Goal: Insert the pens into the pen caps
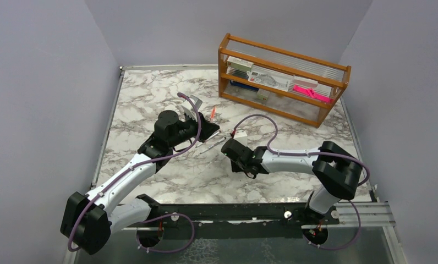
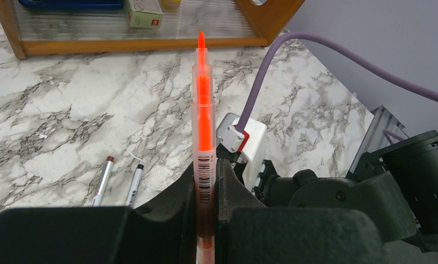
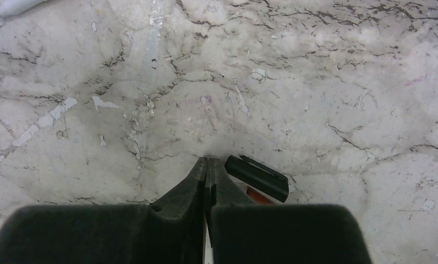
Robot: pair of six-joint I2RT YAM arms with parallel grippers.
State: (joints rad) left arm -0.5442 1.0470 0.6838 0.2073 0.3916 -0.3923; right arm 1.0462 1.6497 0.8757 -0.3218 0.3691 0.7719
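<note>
My left gripper is shut on the translucent orange-red pen, which stands up out of the jaws with its orange tip pointing away. In the top view that gripper hovers mid-table with the pen tip sticking out. Two silvery-grey pens lie side by side on the marble below it. My right gripper is shut with nothing between the jaws, its tips down at the marble. The black pen cap lies just right of those tips. A dark red cap peeks out behind the right finger.
A wooden rack with boxes and a pink strip stands at the back right. The two arms' wrists are close together mid-table. A purple cable loops over the right arm. A metal rail runs along the near edge.
</note>
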